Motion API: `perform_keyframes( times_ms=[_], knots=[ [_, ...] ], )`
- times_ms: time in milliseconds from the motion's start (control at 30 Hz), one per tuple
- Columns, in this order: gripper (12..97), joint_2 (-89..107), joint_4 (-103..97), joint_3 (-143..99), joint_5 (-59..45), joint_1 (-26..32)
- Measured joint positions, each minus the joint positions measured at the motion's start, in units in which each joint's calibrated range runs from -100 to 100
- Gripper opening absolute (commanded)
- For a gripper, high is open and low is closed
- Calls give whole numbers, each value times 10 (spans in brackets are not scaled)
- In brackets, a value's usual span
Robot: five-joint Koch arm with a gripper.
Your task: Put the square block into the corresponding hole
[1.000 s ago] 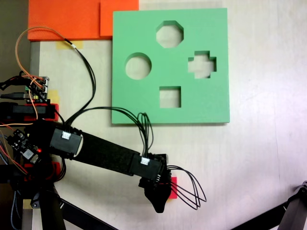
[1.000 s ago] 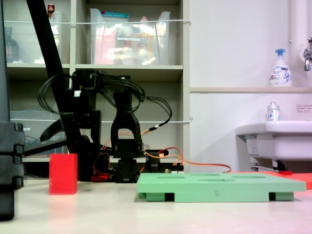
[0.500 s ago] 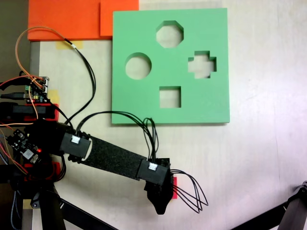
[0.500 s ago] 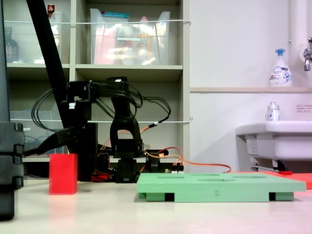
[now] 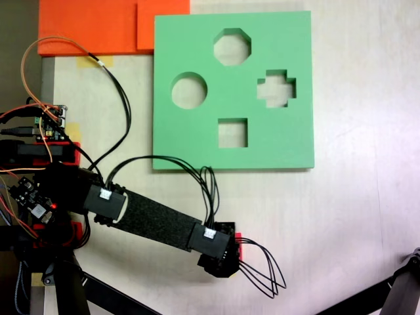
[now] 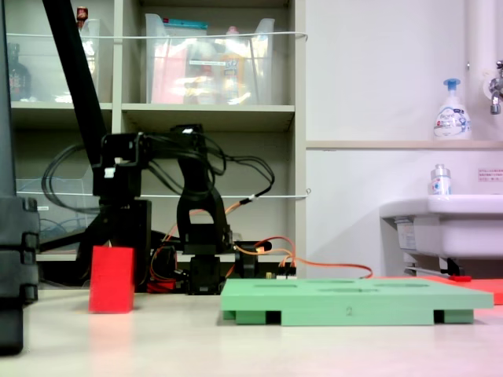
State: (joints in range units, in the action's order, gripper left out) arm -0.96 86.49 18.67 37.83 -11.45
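In a fixed view from above, the arm (image 5: 154, 221) reaches from its base at about 9 o'clock toward 5 o'clock, and its head covers most of the square block (image 5: 237, 239), of which a thin red sliver shows at the head's right edge. The jaws (image 5: 220, 266) sit under the black housing there, so I cannot tell whether they are wide, narrow or holding the block. Black cables loop out beyond the head toward 4 o'clock.

In the low side view, the square block (image 6: 111, 269) rests on the pale surface (image 6: 251, 345) at about 8 o'clock in the picture, well apart from the green board (image 6: 357, 301) at 4 o'clock. The block looks taller than wide here, its long axis close to vertical but leaning slightly, the top tipped a little toward the right of the view. The arm's dark gripper body (image 6: 118, 228) stands right behind and above it; the fingertips cannot be made out.

From above, the green board (image 5: 197, 141) lies at 12 o'clock, flat, with the corresponding hole (image 5: 232, 133) near its lower middle edge, open, the surface showing through. Round, octagonal and cross-shaped openings lie around it. Orange foam sheets (image 5: 98, 26) lie at 11 o'clock, touching the board's upper left corner.
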Motion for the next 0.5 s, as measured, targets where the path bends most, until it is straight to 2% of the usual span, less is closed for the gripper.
perform_keyframes(
  times_ms=[133,500],
  knots=[
    [310,4,1,-13,0,-2],
    [310,23,8,-20,0,-6]
  ],
)
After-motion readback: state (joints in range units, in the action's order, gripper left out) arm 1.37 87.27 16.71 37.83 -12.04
